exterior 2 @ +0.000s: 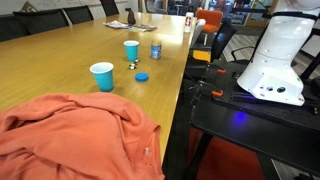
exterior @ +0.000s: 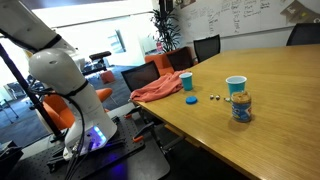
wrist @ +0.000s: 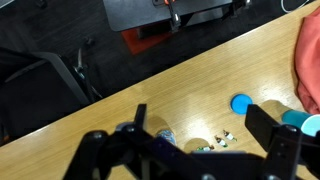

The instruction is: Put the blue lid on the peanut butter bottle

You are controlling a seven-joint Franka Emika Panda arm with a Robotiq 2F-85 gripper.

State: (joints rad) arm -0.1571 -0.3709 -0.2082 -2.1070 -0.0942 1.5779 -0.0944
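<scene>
In the wrist view, I am seeing the blue lid point(wrist: 241, 102) lying flat on the surface point(wrist: 190, 95) ahead of my empty, wide-apart fingers point(wrist: 285, 150), offset toward the frame's right.

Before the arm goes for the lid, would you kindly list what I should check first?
1. The small flat round blue plastic lid lies alone on the wooden table, nothing on it: ok.
2. The short clear peanut butter jar stands upright, mouth looks uncovered: ok.
3. The pincer has its jaws apart, holding nothing: ok.
4. Pincer centred over lid: not ok; in the wrist view the lid lies off to one side.
5. Room for the pincer beside the teal plastic cup near the jar: cannot tell.
</scene>
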